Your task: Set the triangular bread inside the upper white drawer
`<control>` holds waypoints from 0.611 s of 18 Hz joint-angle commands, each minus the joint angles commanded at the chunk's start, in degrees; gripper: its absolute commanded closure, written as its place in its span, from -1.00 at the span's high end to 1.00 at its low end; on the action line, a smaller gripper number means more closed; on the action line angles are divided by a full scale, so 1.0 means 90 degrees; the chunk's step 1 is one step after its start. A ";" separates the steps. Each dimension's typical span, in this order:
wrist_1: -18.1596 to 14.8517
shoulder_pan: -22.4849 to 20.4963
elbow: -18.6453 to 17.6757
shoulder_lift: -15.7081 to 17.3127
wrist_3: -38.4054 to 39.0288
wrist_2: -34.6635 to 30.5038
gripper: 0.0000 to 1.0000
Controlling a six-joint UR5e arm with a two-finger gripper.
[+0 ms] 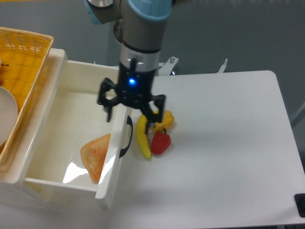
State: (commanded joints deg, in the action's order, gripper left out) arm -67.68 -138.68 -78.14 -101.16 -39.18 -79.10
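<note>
The triangular bread (97, 151), an orange-tan wedge, lies inside the upper white drawer (62, 129), against the inner side of its front wall. The drawer is pulled open, its dark curved handle (127, 137) facing right. My gripper (130, 117) hangs above the drawer's front wall, fingers spread open and empty, one finger over the drawer and one over the table side. The bread sits below and left of it, apart from the fingers.
A banana (142, 138), a yellow bell pepper (164, 120) and a red pepper (160, 143) lie on the white table (224, 143) just right of the drawer handle. A yellow woven basket (21, 71) with a white plate sits at the far left.
</note>
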 joint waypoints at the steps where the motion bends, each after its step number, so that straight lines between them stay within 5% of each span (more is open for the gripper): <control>1: -0.0010 -0.0146 0.0000 -0.0010 -0.0185 0.0010 1.00; 11: -0.0059 -0.1250 -0.0234 -0.0781 -0.2802 -0.0068 1.00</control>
State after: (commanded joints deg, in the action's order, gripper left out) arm -68.20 -149.93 -80.24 -108.19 -64.40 -79.72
